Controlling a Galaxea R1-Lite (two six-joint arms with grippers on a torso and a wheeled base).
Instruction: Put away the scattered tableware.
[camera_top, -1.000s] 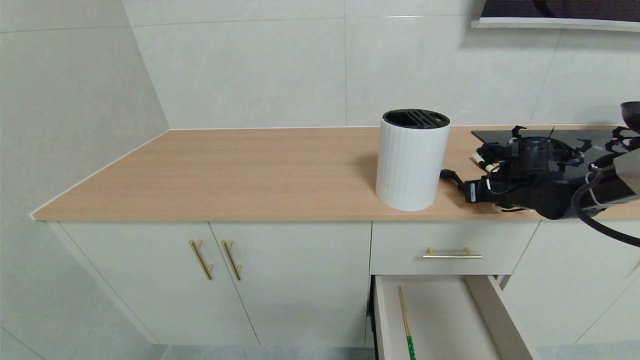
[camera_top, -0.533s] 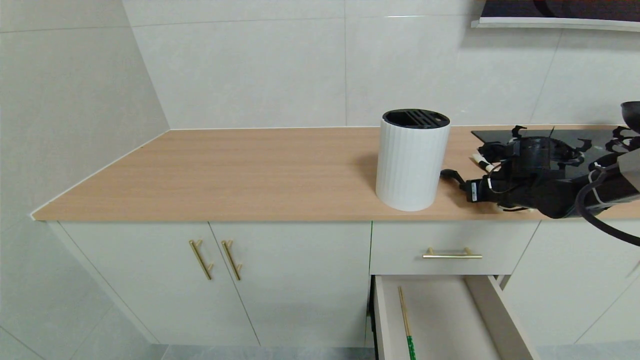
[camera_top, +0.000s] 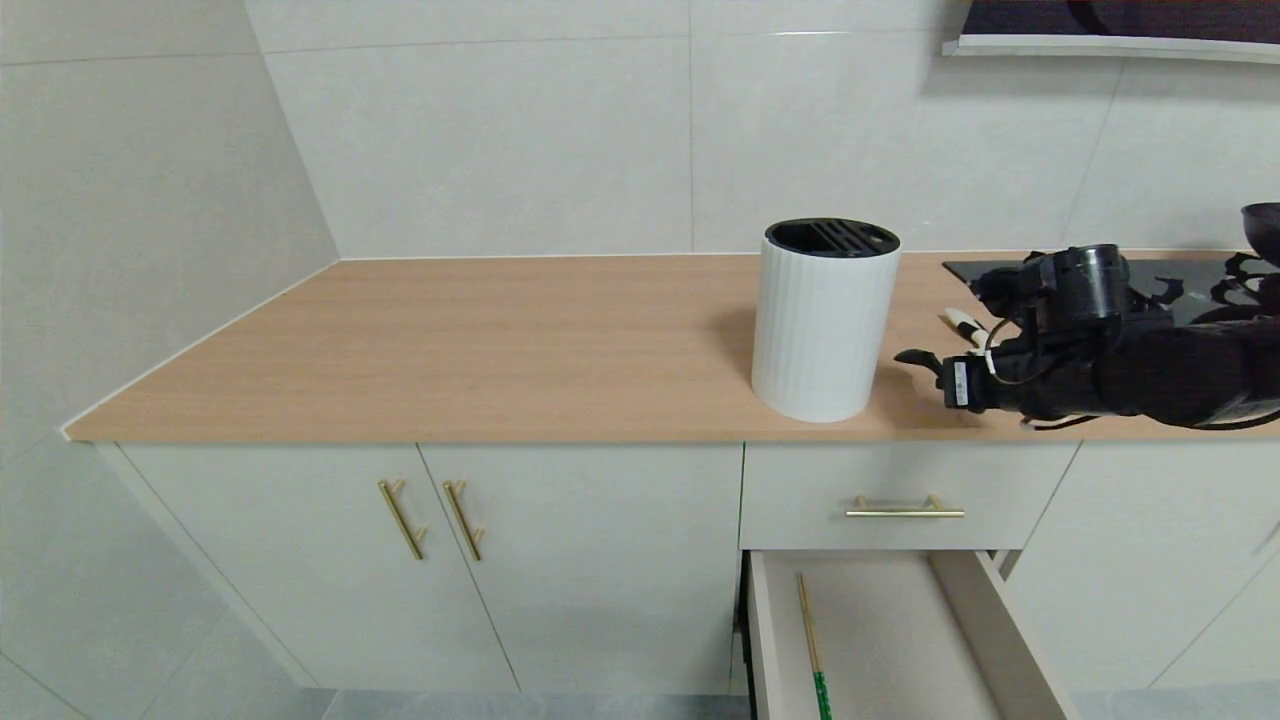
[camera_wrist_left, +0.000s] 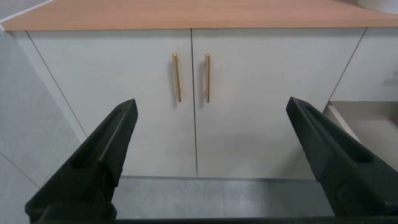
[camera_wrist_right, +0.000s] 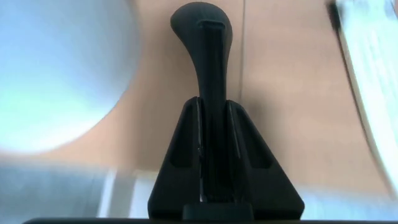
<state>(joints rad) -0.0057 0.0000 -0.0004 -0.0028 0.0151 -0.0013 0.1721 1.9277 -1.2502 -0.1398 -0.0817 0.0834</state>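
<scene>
The right gripper (camera_top: 915, 358) is hovering at the right of the frame, its fingers (camera_wrist_right: 189, 28) closed on a black utensil, just beside the white holder (camera_top: 825, 320). The pale utensil (camera_top: 962, 323) is lying on the surface (camera_top: 500, 350) close behind it. The right gripper is moving the black utensil away from the holder. The left gripper (camera_wrist_left: 211, 104) is hanging spread open before the cupboard doors (camera_wrist_left: 249, 112).
</scene>
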